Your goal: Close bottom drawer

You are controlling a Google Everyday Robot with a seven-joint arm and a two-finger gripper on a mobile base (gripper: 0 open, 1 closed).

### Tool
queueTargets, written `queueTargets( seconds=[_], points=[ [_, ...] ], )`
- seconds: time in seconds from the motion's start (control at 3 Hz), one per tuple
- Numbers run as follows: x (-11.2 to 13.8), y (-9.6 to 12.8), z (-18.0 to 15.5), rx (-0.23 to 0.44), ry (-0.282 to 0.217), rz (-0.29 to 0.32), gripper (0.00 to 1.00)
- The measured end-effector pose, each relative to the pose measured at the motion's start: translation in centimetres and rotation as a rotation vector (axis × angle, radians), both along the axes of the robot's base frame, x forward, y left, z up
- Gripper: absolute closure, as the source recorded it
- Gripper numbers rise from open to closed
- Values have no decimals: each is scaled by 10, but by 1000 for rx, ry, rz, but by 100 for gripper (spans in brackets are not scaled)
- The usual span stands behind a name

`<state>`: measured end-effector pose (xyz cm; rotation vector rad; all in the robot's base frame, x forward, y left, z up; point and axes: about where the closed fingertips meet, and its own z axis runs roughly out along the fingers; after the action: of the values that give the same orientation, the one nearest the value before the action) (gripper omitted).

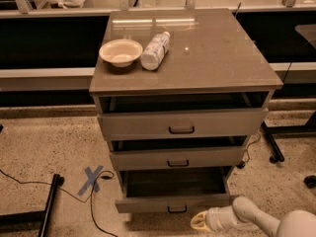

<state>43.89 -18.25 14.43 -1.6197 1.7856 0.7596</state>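
The grey cabinet (pixel 185 53) has three drawers, all pulled out in steps. The bottom drawer (pixel 174 203) sticks out furthest; its slim front panel carries a small dark handle (pixel 177 210), and its inside looks empty. The middle drawer (pixel 177 158) and the top drawer (pixel 181 124) are open less far. My gripper (pixel 199 222) hangs low at the bottom of the camera view, just in front of and slightly right of the bottom drawer's handle, a small gap from the panel. The white arm (pixel 261 220) reaches in from the lower right.
A white bowl (pixel 120 51) and a lying plastic bottle (pixel 154 50) sit on the cabinet top. A blue tape cross (pixel 92 178) and a black cable (pixel 74 194) lie on the speckled floor at left. A dark stand leg (pixel 48 210) is at lower left, a chair base (pixel 271 142) at right.
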Motion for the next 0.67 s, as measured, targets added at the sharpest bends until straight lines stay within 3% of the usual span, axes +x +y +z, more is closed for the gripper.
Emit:
queueTargets(
  seconds=[0.67],
  points=[
    [39, -33, -39, -33, 7, -6, 100]
  ],
)
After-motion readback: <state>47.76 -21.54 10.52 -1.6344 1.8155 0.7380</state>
